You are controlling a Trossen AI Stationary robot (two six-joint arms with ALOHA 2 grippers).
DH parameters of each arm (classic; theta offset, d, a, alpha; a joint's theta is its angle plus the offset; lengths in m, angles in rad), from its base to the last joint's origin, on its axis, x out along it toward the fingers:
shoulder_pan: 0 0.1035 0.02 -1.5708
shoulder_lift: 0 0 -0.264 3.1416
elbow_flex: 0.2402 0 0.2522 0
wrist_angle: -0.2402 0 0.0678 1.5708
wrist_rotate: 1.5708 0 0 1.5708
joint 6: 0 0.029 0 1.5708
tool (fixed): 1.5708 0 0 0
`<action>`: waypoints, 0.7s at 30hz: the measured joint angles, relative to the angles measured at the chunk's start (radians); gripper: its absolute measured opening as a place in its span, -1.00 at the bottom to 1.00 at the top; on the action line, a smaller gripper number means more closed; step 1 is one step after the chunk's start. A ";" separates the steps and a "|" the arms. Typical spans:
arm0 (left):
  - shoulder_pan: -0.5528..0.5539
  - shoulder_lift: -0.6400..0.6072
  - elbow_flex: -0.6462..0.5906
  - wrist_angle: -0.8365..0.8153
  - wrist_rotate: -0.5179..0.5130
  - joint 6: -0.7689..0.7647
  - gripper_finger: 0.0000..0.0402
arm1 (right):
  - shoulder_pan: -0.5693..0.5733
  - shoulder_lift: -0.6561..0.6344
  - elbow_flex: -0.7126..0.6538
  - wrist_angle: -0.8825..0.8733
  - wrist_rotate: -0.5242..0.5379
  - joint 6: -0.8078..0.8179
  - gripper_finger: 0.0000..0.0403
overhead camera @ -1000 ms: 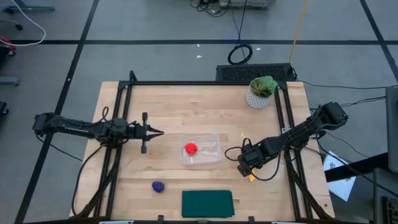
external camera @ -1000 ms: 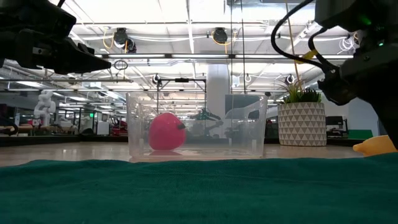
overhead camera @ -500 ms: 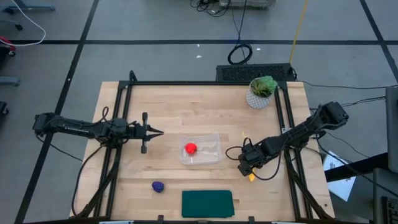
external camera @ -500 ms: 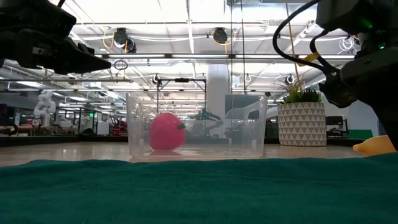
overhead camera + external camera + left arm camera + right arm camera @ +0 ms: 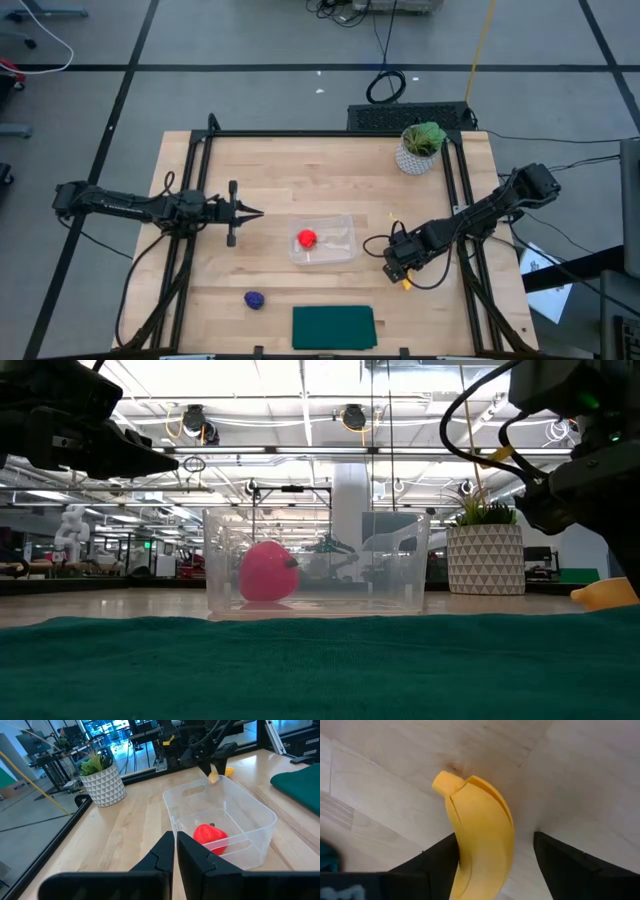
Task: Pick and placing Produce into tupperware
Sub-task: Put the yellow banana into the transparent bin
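Observation:
The yellow banana (image 5: 481, 840) lies on the wood near the table's right rail (image 5: 404, 284). My right gripper (image 5: 492, 870) is open and points down over it, with one finger on each side of its middle. The clear tub (image 5: 322, 240) stands at the table's middle, with the red round piece (image 5: 306, 238) resting on its floor. The dark purple lump (image 5: 255, 299) lies on the wood near the front edge. My left gripper (image 5: 255, 212) is shut and hangs above the table left of the tub, holding nothing. My right gripper comes at the banana from above, its fingers across the curved body. One finger (image 5: 432, 865) stands right up against the banana's side (image 5: 457, 845), and I cannot tell whether it touches. The other finger (image 5: 565, 865) is apart from it. The banana lies flat on the table.
A dark green mat (image 5: 333, 326) lies at the front edge below the tub. A potted plant (image 5: 420, 147) stands at the far right corner. Black rails (image 5: 190, 230) run along both sides. Bare wood lies between the tub and the far edge.

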 joint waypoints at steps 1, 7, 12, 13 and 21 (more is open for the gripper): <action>0.000 0.000 0.000 0.000 0.000 0.000 -0.87 | 0.000 0.000 0.000 0.000 -0.006 0.000 0.19; 0.000 0.000 0.000 0.000 0.000 0.000 -0.87 | -0.012 -0.010 -0.002 0.004 -0.018 -0.001 0.12; 0.000 0.000 0.000 0.000 0.000 0.000 -0.87 | -0.026 -0.042 -0.002 0.032 -0.020 -0.001 0.10; 0.000 0.000 0.000 0.000 0.000 0.000 -0.87 | -0.029 -0.049 -0.002 0.031 -0.019 -0.003 0.10; 0.000 0.000 0.000 0.000 0.000 0.000 -0.87 | -0.035 -0.064 -0.002 0.031 -0.019 -0.024 0.10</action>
